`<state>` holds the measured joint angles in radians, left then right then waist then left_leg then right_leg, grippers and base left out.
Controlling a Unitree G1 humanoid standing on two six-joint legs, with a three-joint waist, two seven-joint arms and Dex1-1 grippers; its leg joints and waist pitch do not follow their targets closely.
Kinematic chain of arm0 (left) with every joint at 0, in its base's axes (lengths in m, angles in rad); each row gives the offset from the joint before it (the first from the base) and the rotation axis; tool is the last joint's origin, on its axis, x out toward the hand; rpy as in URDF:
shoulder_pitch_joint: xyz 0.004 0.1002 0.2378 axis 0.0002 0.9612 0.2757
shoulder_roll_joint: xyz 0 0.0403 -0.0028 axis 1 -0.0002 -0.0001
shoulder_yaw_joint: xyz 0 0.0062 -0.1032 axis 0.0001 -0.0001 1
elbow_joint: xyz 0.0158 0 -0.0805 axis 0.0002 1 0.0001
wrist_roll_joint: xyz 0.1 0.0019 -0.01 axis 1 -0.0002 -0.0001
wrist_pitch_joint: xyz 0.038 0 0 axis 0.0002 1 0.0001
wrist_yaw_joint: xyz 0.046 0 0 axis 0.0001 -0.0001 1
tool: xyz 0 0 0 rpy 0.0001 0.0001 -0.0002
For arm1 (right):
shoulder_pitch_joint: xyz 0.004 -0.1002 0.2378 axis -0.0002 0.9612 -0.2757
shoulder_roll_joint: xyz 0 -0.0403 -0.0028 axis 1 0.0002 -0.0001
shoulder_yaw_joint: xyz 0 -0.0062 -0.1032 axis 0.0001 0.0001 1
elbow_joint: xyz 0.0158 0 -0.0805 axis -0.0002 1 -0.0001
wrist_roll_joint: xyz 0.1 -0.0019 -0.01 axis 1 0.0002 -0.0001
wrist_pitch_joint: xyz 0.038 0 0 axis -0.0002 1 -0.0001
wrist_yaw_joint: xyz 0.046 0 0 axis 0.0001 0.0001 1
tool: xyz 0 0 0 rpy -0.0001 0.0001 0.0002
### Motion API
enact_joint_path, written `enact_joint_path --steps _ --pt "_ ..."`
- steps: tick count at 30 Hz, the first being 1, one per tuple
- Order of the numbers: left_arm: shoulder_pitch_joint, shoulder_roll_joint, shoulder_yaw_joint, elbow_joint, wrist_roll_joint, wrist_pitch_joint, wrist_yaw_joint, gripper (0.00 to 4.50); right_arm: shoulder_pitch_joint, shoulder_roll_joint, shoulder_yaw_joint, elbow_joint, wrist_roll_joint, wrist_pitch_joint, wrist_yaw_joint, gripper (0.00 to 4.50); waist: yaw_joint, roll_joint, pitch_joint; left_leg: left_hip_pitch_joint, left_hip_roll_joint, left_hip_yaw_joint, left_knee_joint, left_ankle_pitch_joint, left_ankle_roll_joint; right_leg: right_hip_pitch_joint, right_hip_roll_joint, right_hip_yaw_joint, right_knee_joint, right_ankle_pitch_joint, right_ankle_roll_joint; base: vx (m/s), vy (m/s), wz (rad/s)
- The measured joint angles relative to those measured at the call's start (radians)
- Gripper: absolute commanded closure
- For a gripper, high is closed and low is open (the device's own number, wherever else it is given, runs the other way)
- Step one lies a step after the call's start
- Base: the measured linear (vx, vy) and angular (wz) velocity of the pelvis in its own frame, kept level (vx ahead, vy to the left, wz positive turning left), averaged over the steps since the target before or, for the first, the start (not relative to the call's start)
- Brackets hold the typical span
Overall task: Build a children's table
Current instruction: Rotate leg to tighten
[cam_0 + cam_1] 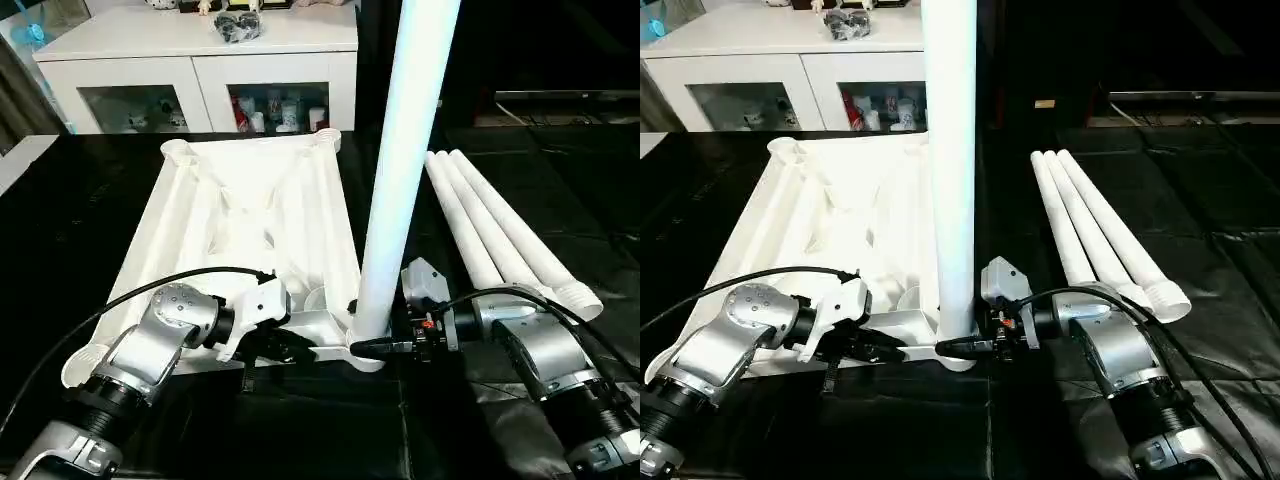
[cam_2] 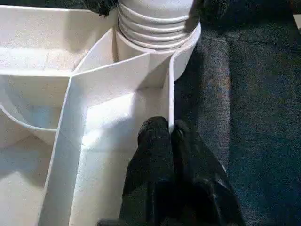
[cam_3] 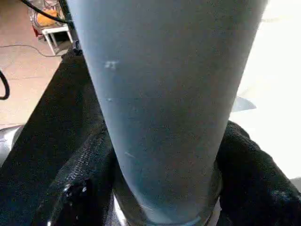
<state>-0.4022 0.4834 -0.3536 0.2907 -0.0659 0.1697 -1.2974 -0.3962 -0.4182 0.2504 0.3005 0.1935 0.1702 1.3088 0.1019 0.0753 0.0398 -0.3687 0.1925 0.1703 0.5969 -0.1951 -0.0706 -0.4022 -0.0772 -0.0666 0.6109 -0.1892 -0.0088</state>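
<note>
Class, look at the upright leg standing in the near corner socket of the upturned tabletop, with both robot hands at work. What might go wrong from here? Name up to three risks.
1. The upright leg is tall, and the right hand grips it only near its base, so it may lean and seat crooked in the corner socket.
2. The left hand pinches only a thin edge wall of the tabletop; that grip may slip, letting the top shift.
3. The three spare legs lie loose beside the right arm and could be knocked and roll.

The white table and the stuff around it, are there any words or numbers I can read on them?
No text can be read anywhere.
Tabletop, upright leg, spare legs: plain white, no marks.
Things inside the cabinet: too small and blurred to read.
</note>
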Motion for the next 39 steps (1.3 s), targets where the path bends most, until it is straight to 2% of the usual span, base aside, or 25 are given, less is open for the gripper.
enact_joint_path --steps 5,8,10,13,17,21,24,26,28,32,35,39 --pt "-0.002 -0.025 0.017 0.004 0.002 0.047 0.051 4.5 0.022 0.042 -0.024 -0.001 0.005 0.022 -0.086 1.86 -0.004 0.0 0.0 0.002 0.0 0.0 0.0 0.0 0.0 0.002 0.0 0.0 0.001 0.0 0.0 0.0 0.0 0.0" --pt "-0.022 -0.078 0.056 0.043 0.007 0.117 0.156 4.5 0.019 0.12 -0.07 0.033 -0.029 0.039 -0.266 1.86 -0.019 -0.001 -0.001 0.003 0.0 0.0 0.0 0.0 0.0 0.005 0.0 0.0 0.001 0.0 0.0 0.0 0.0 0.0" --pt "-0.03 -0.129 0.088 0.05 0.014 0.182 0.25 4.5 0.0 0.196 -0.118 0.073 -0.041 0.062 -0.42 1.86 -0.04 -0.001 -0.001 0.004 0.0 0.0 0.0 0.0 -0.001 0.004 0.0 0.0 0.001 0.0 0.001 0.0 0.0 0.0" --pt "-0.036 -0.195 0.118 0.041 0.019 0.265 0.377 4.5 -0.041 0.275 -0.165 0.128 -0.054 0.092 -0.595 1.89 -0.063 0.0 -0.001 0.005 -0.001 0.0 0.0 0.0 -0.001 0.004 0.0 0.0 0.0 0.0 0.001 0.0 0.0 0.0" --pt "-0.038 -0.27 0.149 0.006 0.043 0.353 0.528 4.5 -0.103 0.357 -0.202 0.196 -0.082 0.101 -0.772 1.93 -0.073 0.0 -0.001 0.004 -0.001 -0.001 -0.001 0.0 -0.001 0.001 0.0 -0.001 0.001 0.0 0.001 0.0 0.0 0.0" --pt "-0.038 -0.326 0.162 -0.033 0.061 0.414 0.628 4.5 -0.141 0.399 -0.223 0.23 -0.109 0.1 -0.876 1.94 -0.068 0.0 -0.001 0.002 -0.001 -0.001 -0.001 0.0 -0.001 0.0 0.0 -0.001 0.0 0.003 -0.003 0.0 0.0 0.0" --pt "-0.038 -0.329 0.162 -0.048 0.062 0.424 0.641 4.5 -0.149 0.399 -0.223 0.232 -0.11 0.096 -0.882 1.94 -0.065 0.0 -0.001 -0.001 -0.001 -0.001 -0.002 -0.001 0.002 -0.002 0.0 -0.001 -0.001 0.0 -0.001 0.055 0.005 0.01" --pt "-0.038 -0.329 0.162 -0.051 0.061 0.426 0.643 4.5 -0.149 0.399 -0.223 0.234 -0.111 0.086 -0.882 1.24 -0.062 0.001 -0.001 -0.001 -0.001 -0.001 -0.002 0.0 0.005 -0.002 0.0 -0.001 -0.001 -0.001 -0.002 0.0 0.0 0.0" --pt "-0.038 -0.328 0.161 -0.052 0.061 0.426 0.645 4.5 -0.142 0.4 -0.223 0.233 -0.112 0.073 -0.87 1.24 -0.063 0.001 -0.001 -0.001 -0.001 -0.001 -0.003 0.0 0.005 -0.003 0.0 -0.002 -0.001 -0.001 -0.002 0.0 0.0 0.0" --pt "-0.038 -0.307 0.158 -0.051 0.06 0.422 0.633 4.5 -0.106 0.388 -0.222 0.212 -0.108 0.046 -0.807 0.75 -0.069 0.001 -0.001 0.0 0.0 -0.001 -0.003 -0.003 0.0 -0.002 0.0 -0.002 -0.001 0.0 -0.002 0.0 0.0 0.0" --pt "-0.039 -0.279 0.158 -0.041 0.06 0.399 0.606 4.5 -0.077 0.35 -0.216 0.176 -0.078 0.042 -0.721 0.51 -0.069 0.001 0.0 0.0 0.0 -0.001 -0.003 -0.003 0.0 -0.002 0.0 -0.002 -0.001 0.0 -0.002 0.0 0.0 0.0" --pt "-0.043 -0.232 0.147 -0.018 0.052 0.344 0.526 4.5 -0.037 0.256 -0.186 0.127 -0.054 0.037 -0.574 0.11 -0.063 0.002 0.0 0.0 0.0 -0.002 -0.002 -0.003 0.0 -0.003 0.0 -0.002 -0.001 0.0 -0.002 0.0 0.0 0.0"
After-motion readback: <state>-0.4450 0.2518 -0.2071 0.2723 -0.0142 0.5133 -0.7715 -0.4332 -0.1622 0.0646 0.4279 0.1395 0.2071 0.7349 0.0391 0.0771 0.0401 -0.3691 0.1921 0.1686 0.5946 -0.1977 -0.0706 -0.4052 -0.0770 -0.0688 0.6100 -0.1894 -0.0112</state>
